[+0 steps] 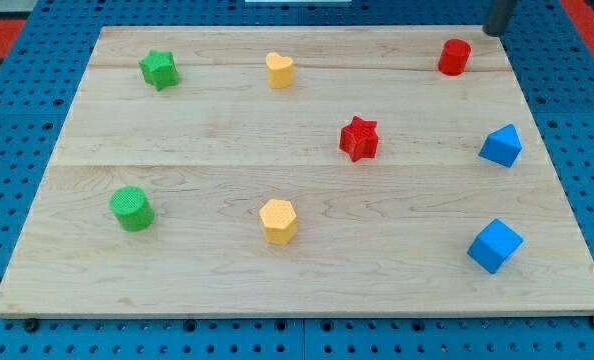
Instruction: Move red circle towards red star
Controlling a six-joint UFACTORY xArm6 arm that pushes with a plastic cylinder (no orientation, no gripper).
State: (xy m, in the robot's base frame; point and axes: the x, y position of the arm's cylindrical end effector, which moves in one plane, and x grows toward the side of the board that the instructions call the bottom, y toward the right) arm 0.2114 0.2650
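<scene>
The red circle point(455, 56) stands near the view's top right on the wooden board point(197, 270). The red star point(359, 138) lies below and to the left of it, near the board's middle right. My tip point(494, 31) is at the view's top edge, just off the board's top right corner, to the right of and slightly above the red circle, with a small gap between them. Only the rod's lowest part shows.
A green star point(159, 69) and a yellow heart point(280, 70) lie along the top. A green circle point(132, 208) and a yellow hexagon point(278, 220) lie lower down. Two blue blocks point(501, 145) point(495, 245) sit at the right edge.
</scene>
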